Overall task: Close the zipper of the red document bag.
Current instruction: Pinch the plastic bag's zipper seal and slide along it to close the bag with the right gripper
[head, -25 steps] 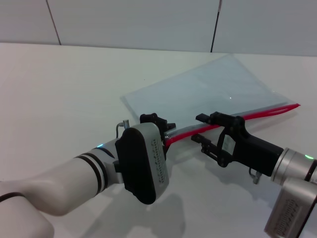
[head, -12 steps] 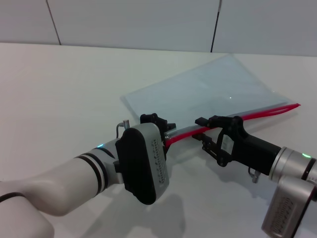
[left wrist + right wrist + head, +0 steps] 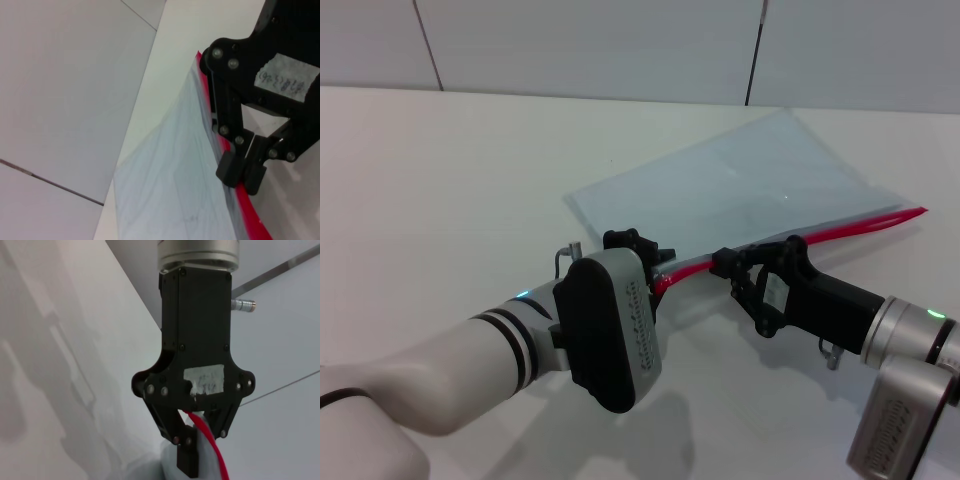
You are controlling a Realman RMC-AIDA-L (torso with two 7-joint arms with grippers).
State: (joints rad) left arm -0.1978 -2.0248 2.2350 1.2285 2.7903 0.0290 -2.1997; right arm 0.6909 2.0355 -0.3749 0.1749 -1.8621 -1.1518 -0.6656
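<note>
Right pincer (image 3: 728, 264) had closed on zipper (image 3: 840, 232), fingers clamped on it. Left pincer (image 3: 638, 243) gripped strip's lower-left end; red document bag (image 3: 740, 180) lay diagonal, free run toward upper right.

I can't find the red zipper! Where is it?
In the head view, the zipper runs along the near edge of the red document bag, right of centre, between the left tool and right tool, both pinching it.

Both my arms reach in low over the tabletop.
My left gripper (image 3: 638, 243) jaws are pinched shut; my right gripper (image 3: 725, 264) jaws are nearly together too.
</note>
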